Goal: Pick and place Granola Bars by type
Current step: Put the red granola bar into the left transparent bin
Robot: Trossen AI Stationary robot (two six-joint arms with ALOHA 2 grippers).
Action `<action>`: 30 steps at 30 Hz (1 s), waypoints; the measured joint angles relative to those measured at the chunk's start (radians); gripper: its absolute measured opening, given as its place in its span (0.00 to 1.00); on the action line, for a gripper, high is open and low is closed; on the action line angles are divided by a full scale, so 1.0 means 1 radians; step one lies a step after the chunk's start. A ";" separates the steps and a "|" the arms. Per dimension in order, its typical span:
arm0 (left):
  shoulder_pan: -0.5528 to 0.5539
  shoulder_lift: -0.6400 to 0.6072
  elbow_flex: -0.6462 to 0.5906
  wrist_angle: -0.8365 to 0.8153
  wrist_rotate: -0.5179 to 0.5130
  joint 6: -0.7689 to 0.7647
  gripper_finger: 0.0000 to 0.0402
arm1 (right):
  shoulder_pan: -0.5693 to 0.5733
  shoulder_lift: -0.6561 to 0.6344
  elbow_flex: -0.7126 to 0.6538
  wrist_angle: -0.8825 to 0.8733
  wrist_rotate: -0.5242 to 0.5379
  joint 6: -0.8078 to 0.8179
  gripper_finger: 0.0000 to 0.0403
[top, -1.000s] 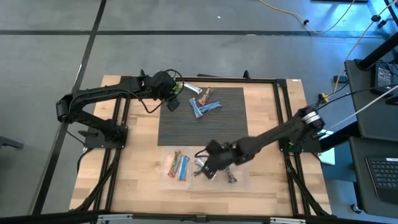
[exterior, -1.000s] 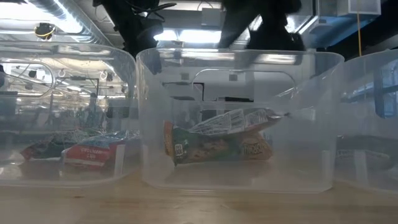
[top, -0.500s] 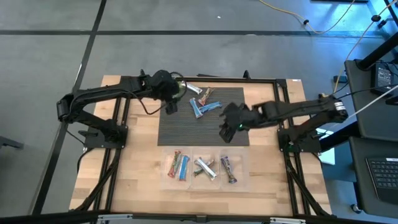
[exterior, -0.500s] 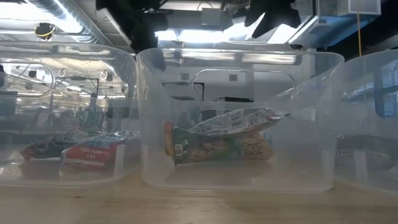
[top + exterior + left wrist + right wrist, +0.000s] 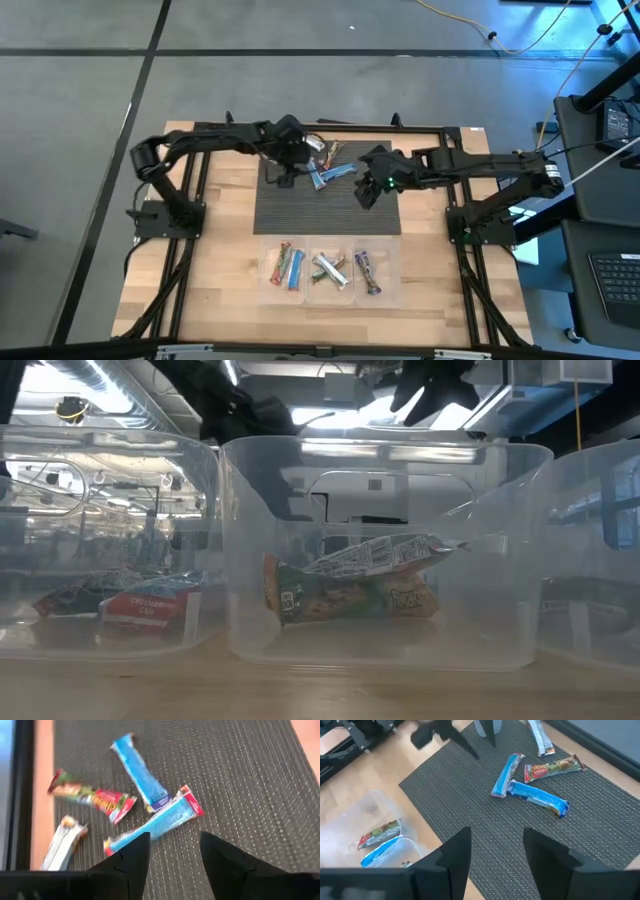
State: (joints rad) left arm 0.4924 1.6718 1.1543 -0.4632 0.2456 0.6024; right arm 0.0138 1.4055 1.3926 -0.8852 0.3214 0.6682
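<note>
Four granola bars lie loose on the dark ribbed mat (image 5: 330, 200). There are two blue bars (image 5: 141, 775) (image 5: 156, 826), a red-green one (image 5: 92, 797) and a silver-white one (image 5: 62, 842). My left gripper (image 5: 175, 855) hovers open just beside the lower blue bar, on the mat's left part (image 5: 281, 174). My right gripper (image 5: 497, 855) is open over the mat's right part (image 5: 366, 194) and touches nothing. More bars lie in three clear bins (image 5: 325, 268) near the table's near edge.
The low view looks through the bins. The middle bin (image 5: 385, 550) holds a green-brown bar with a silver-white one on top. The left bin (image 5: 110, 600) holds red and blue bars. Bare wood (image 5: 225, 230) surrounds the mat, and black frame rails (image 5: 460, 200) run along the table's sides.
My right gripper rose from over the middle bin and swung toward the far edge, ending over the mat's right part. My left arm reached toward the table's right, bringing its gripper closer to the loose bars. The bars themselves did not move.
</note>
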 joint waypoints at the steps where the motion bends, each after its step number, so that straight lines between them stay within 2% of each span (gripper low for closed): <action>1: -0.001 0.022 0.020 -0.008 0.002 0.031 0.42 | -0.004 0.000 0.000 0.000 0.000 0.000 0.45; 4: -0.002 0.089 0.093 -0.059 0.007 0.052 0.42 | -0.011 0.000 0.000 -0.005 0.000 -0.018 0.45; 9: -0.001 0.203 0.232 -0.067 -0.003 -0.247 0.42 | -0.017 0.000 0.000 -0.011 0.000 -0.024 0.45; 14: -0.002 0.260 0.299 0.003 -0.058 -0.550 0.42 | -0.018 0.000 0.000 -0.046 0.000 -0.041 0.45; 19: -0.002 0.263 0.304 0.066 -0.062 -0.677 0.42 | -0.032 -0.001 0.000 -0.108 -0.003 -0.126 0.45; 21: -0.002 0.260 0.304 0.071 -0.060 -0.715 0.42 | -0.063 -0.002 0.000 -0.152 -0.033 -0.160 0.45; 25: -0.005 0.259 0.304 0.079 -0.078 -0.794 0.42 | -0.169 -0.018 -0.004 -0.226 -0.158 -0.313 0.45; 30: -0.033 0.259 0.304 0.082 -0.198 -0.859 0.48 | -0.294 -0.099 -0.048 -0.190 -0.193 -0.515 0.45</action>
State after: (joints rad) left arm 0.4598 1.9305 1.4580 -0.3808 0.0479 -0.2564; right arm -0.2803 1.3064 1.3450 -1.0752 0.1281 0.1535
